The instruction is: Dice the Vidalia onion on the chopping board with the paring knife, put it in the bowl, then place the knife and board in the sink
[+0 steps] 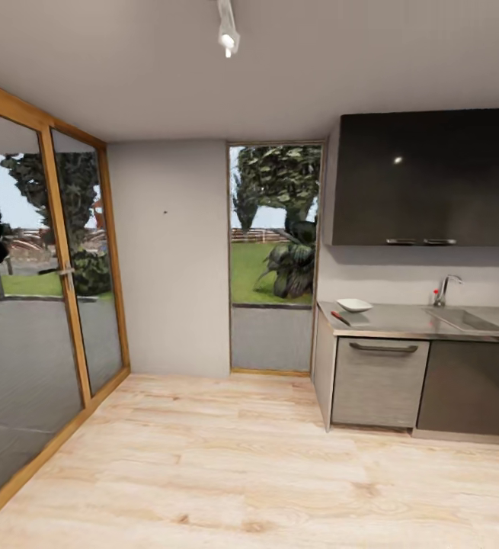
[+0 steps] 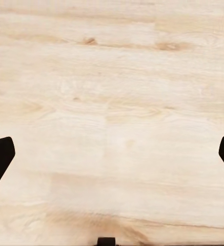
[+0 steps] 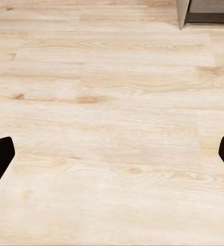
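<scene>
Pale wood-plank flooring (image 1: 226, 465) runs across the kitchen to a glass door with a wooden frame (image 1: 66, 274) on the left and a tall window (image 1: 273, 229) looking onto grass and trees straight ahead. At the right, the grey counter (image 1: 401, 324) sits over two cabinet fronts, one light grey with a bar handle (image 1: 382, 348) and one dark, beneath a glossy black wall cabinet (image 1: 432, 179).

On the counter's near-left end stands the white bowl (image 1: 354, 305); whether anything lies in it cannot be told from this far off. Just beside it lies the paring knife (image 1: 340, 317), its red handle showing. Further right is the sink (image 1: 462, 319) with its curved steel tap (image 1: 446, 288); the basin's contents are too small to make out. No writing is legible anywhere.

Both wrist views look down on bare floor. The left end effector (image 2: 112, 154) has its fingers spread wide apart, holding nothing, and so does the right end effector (image 3: 112, 156).
</scene>
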